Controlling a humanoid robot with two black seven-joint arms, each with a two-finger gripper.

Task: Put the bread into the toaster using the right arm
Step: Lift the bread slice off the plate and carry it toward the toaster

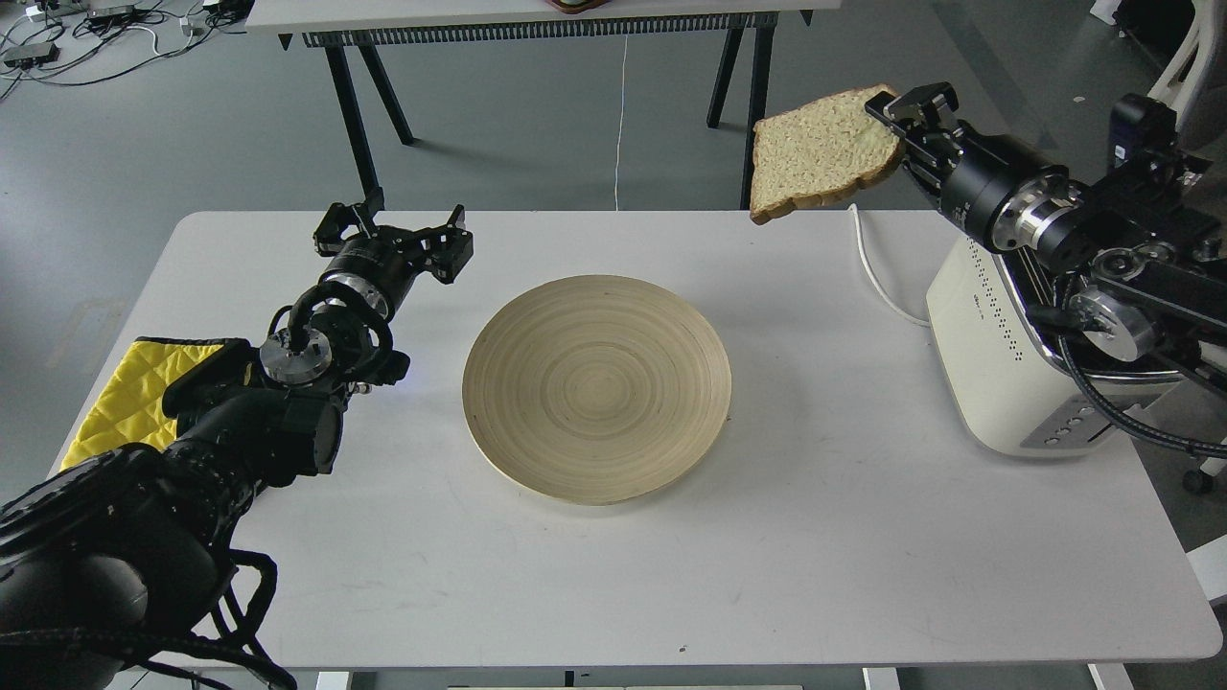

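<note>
- The bread (822, 153), 1 flat tan slice with porous crumb and brown crust, is held in the air, tilted, at the table's far right.
- It is pinched at its right edge by the right gripper (901, 129), whose 2 fingers are closed on it.
- The cream toaster (997, 369), smooth with dotted holes, is seen below the right arm.
- The left gripper (395, 230) is spread wide and holds nothing, near the round wooden plate (596, 388).

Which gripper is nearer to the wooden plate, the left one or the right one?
Left. The left gripper hovers open just beyond the wooden plate's left rim. The right gripper is raised at the table's far right, holding the bread near the toaster.
</note>
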